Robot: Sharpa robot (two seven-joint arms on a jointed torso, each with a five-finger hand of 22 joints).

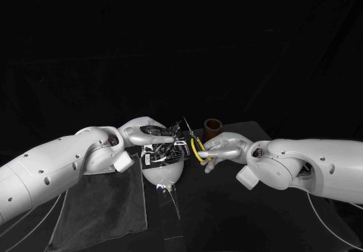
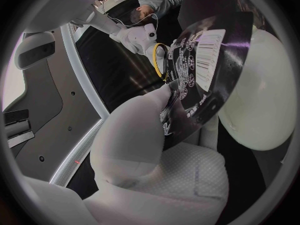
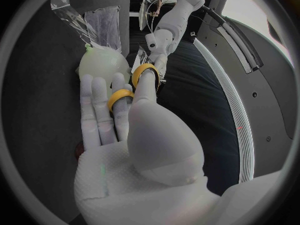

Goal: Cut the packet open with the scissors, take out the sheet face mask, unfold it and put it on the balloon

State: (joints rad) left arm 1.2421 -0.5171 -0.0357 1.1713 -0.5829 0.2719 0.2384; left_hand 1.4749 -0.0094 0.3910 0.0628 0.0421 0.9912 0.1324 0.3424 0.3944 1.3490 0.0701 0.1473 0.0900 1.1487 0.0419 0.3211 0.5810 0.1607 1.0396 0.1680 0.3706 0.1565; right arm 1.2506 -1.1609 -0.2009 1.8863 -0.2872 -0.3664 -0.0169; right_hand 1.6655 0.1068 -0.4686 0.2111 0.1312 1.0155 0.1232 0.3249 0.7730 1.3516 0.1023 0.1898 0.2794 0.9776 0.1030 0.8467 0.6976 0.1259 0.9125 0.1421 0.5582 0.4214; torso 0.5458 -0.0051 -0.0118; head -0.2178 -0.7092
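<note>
Left hand [image 1: 143, 134] pinches the dark foil packet [image 1: 166, 148] by one side, fingers closed on it, and holds it upright over the pale balloon [image 1: 165, 172], which lies just below this hand. Right hand [image 1: 224, 148], just beside the packet on the far side from the left hand, holds the scissors [image 1: 198, 149]: its fingers are threaded through the yellow loops and curled around them, not spread. The blades reach up along the packet's near edge. Whether they are parted or already biting the foil I cannot tell.

By my reading the task is at its first step. The packet looks whole, no mask is out, and the balloon is bare. Cutting, pulling out the mask, unfolding it and laying it on the balloon all remain.
</note>
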